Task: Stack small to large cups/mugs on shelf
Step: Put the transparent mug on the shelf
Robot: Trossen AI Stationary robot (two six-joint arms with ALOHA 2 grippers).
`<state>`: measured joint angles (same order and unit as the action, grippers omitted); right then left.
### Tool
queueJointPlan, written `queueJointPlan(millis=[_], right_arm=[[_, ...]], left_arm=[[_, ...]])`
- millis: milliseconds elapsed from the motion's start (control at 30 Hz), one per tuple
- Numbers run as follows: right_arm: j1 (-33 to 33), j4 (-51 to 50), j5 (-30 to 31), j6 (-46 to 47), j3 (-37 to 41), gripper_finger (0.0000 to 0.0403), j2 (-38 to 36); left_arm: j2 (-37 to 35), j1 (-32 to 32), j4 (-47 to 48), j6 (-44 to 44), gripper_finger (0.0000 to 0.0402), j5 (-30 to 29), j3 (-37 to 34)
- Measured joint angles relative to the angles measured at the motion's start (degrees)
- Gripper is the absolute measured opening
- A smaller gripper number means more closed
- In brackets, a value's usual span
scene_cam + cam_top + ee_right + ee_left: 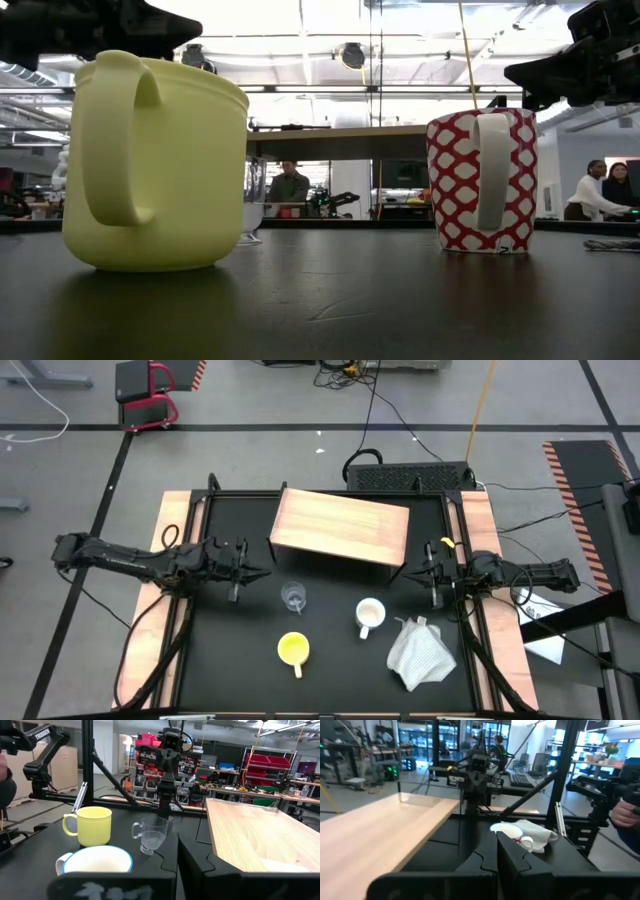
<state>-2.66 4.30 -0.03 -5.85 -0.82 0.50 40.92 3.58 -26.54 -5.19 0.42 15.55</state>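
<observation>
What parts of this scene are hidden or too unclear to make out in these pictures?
- Low view: the glass cup is mostly hidden behind the yellow mug.
- Low view: the shelf is partly hidden behind the mugs.
- Left wrist view: the white mug is partly covered by the arm's fingers.
- Right wrist view: the white mug's pattern is cut off by that arm's own dark fingers.
- High view: the arms' fingers are too small to judge.

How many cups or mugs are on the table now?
3. The clear glass cup stands in front of the shelf; the white patterned mug stands beside the white cloth; the yellow mug stands nearest the table's front edge. None appears hidden.
</observation>
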Motion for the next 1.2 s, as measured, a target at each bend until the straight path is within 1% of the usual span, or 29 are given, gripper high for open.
queueJointPlan(millis=[167, 333, 467, 733, 900, 1033, 1200], right_arm=[[0.0, -0.8, 0.0, 0.0, 0.0, 0.0000, 0.0], [0.0, -1.6, 0.0, 0.0, 0.0, 0.0000, 0.0], [0.0, -2.3, 0.0, 0.2, 0.0, 0.0000, 0.0], [0.0, -2.3, 0.0, 0.2, 0.0, 0.0000, 0.0], [0.0, -2.3, 0.0, 0.2, 0.0, 0.0000, 0.0], [0.0, -2.3, 0.0, 0.2, 0.0, 0.0000, 0.0], [0.0, -2.4, 0.0, 0.2, 0.0, 0.0000, 0.0]], left_arm=[[3.4, -3.1, -1.5, -1.5, 0.0000, 5.2, 0.8], [7.9, -4.4, -0.4, -1.3, 0.0000, 8.6, 5.1], [12.2, -4.5, 1.5, 0.1, 0.0000, 9.0, 9.4], [21.1, -4.6, 3.0, 1.7, 0.0000, 12.5, 15.0], [26.1, -4.6, 7.5, 2.4, 0.0000, 13.2, 18.7], [28.7, -4.6, 11.0, 2.5, 0.0000, 13.3, 22.2], [30.0, -4.6, 14.4, 3.2, 0.0000, 14.6, 25.3]])
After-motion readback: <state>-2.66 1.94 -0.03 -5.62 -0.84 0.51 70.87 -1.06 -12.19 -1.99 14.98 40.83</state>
